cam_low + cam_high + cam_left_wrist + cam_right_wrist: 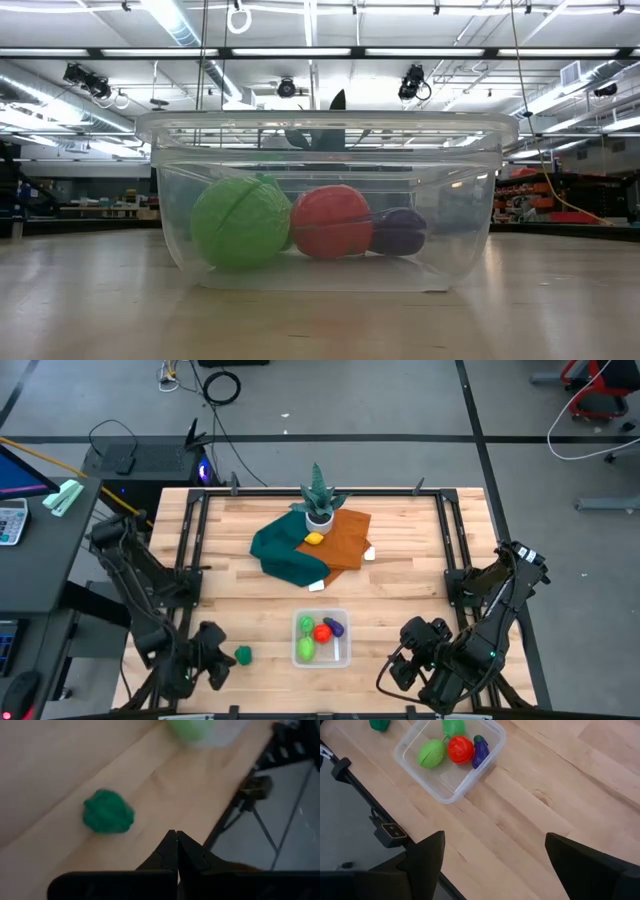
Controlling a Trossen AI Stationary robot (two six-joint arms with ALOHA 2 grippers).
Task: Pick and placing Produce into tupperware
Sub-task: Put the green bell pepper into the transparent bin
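Note:
The clear tub [342,652] stands near the table's near edge. It holds a light green piece [431,753], a second green piece [452,727], a red piece [460,749] and a purple piece [480,751]. A dark green piece [243,654] lies on the bare wood left of the tub. A yellow piece [315,539] rests on the orange cloth. My left gripper [176,844] is shut and hovers just left of the dark green piece [107,811], touching nothing. My right gripper [492,862] is open, right of the tub near the near edge.
A spiky plant in a white pot [318,502] stands at the far middle, on an orange cloth [345,540] beside a crumpled teal cloth [285,557]. Black frame rails [190,550] run along the table's left and right sides. Bare wood lies between the tub and the cloths.

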